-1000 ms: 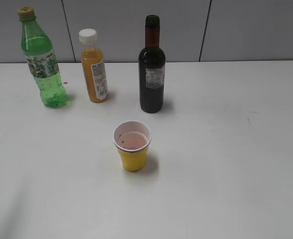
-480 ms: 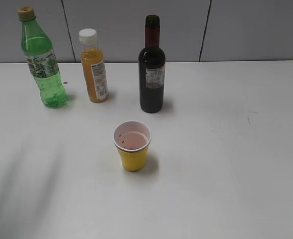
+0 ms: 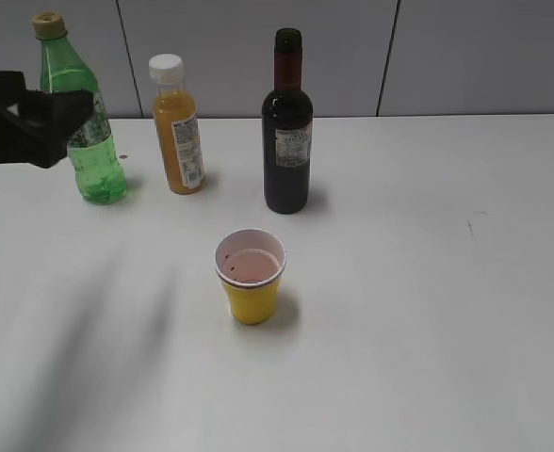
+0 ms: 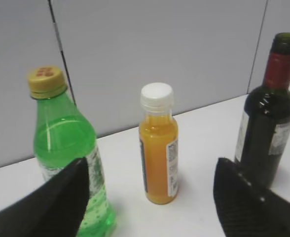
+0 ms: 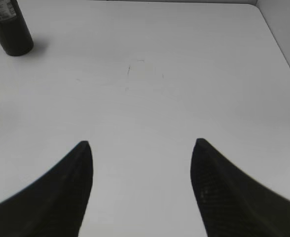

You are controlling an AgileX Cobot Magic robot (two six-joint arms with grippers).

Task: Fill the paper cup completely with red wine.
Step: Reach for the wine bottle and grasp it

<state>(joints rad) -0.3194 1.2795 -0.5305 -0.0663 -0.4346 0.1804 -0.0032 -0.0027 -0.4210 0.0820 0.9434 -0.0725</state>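
Observation:
The yellow paper cup [image 3: 251, 279] stands mid-table; its white inside holds a faint pinkish trace. The red wine is in the dark glass bottle [image 3: 287, 132] with maroon neck foil, upright and open-topped behind the cup; it also shows in the left wrist view [image 4: 268, 128], and its base shows in the right wrist view [image 5: 9, 27]. My left gripper [image 3: 56, 121] is open and empty, in the air at the far left in front of the green bottle; its jaws [image 4: 152, 170] frame the orange juice bottle. My right gripper [image 5: 141, 144] is open and empty over bare table.
A green plastic soda bottle [image 3: 79, 118] with a yellow cap stands back left. An orange juice bottle [image 3: 177, 130] with a white cap stands between it and the wine bottle. A grey panelled wall [image 3: 447, 56] runs behind the white table [image 3: 428, 282].
My left arm has come into the exterior view from the left edge, now in front of the green bottle. Its shadows have spread over the table. The bottles and cup have not moved.

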